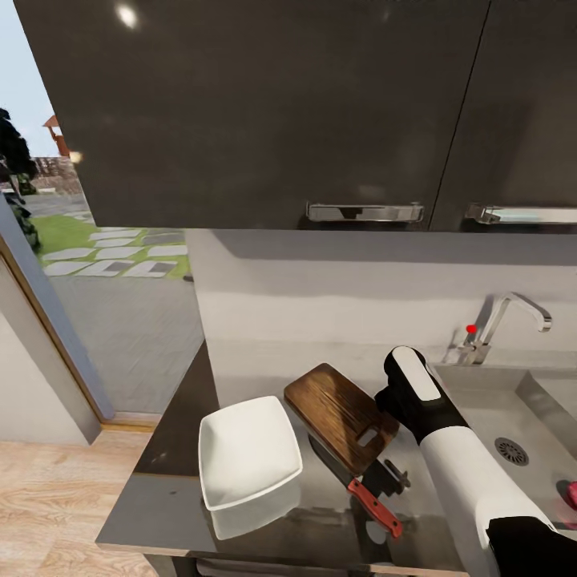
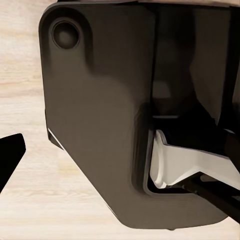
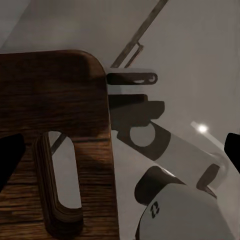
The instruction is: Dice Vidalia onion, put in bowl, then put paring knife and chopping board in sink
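Right gripper [image 1: 393,473], fingers spread and empty, is hovering beside chopping board [image 1: 340,417] and paring knife [image 1: 361,489]; bowl [image 1: 244,453] is sitting empty, so dicing appears not yet done

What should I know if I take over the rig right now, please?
Right end effector: open, over the chopping board's slotted end.
Left end effector: by the robot's body, state unclear.
Board, paring knife beside it and empty bowl lie on the countertop, left of the sink.
Pinkish thing in the sink, possibly the onion.
Done: nothing visible. Left: fetch onion, dice, fill bowl, sink knife and board.
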Robot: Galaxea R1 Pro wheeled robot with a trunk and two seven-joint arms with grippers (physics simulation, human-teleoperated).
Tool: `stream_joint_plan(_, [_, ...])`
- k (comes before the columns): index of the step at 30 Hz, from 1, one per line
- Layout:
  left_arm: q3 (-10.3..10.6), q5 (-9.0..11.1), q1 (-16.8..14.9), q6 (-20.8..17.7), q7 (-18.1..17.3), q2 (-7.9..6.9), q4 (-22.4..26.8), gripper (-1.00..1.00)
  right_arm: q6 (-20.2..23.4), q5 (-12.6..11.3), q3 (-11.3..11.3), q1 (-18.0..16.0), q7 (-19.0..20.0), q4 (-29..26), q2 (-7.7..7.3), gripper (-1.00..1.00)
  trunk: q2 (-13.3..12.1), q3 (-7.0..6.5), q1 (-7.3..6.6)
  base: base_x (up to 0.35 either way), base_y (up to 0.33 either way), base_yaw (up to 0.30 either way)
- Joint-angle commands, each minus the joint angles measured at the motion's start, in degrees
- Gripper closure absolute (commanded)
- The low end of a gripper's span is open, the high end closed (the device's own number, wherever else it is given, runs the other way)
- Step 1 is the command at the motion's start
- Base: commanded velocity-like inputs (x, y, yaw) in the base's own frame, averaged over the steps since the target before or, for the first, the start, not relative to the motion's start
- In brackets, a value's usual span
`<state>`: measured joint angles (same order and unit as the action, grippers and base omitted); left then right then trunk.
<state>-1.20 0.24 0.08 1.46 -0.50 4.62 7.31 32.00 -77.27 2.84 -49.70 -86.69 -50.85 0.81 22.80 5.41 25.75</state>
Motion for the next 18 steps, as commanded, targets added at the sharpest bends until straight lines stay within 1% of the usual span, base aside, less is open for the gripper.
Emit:
stream_joint_plan(1, [-0.1,0.0,0.0,0.0,0.0,0.02,0.1,-1.00,0.6,-0.3,0.1,-0.1,-0.4,0.0,-0.02,-1.00,0.1,0.11,0.04,-0.060,0.033,0.000])
stream_joint_plan(11, [-0.1,0.0,0.0,0.0,0.0,0.04,0.2,-1.00,0.6,-0.3,0.1,-0.1,-0.4,0.0,-0.02,-1.00,0.1,0.11,0.04,-0.010,0.005,0.000])
stream_joint_plan(13, [-0.1,0.0,0.0,0.0,0.0,0.36,0.2,-1.00,0.6,-0.3,0.1,-0.1,-0.4,0.0,-0.02,-1.00,0.1,0.11,0.04,-0.015,0.000,0.000])
stream_joint_plan(18, [-0.1,0.0,0.0,0.0,0.0,0.56,0.2,-1.00,0.6,-0.3,0.1,-0.1,-0.4,0.0,-0.02,-1.00,0.1,0.11,0.04,-0.106,0.000,0.000])
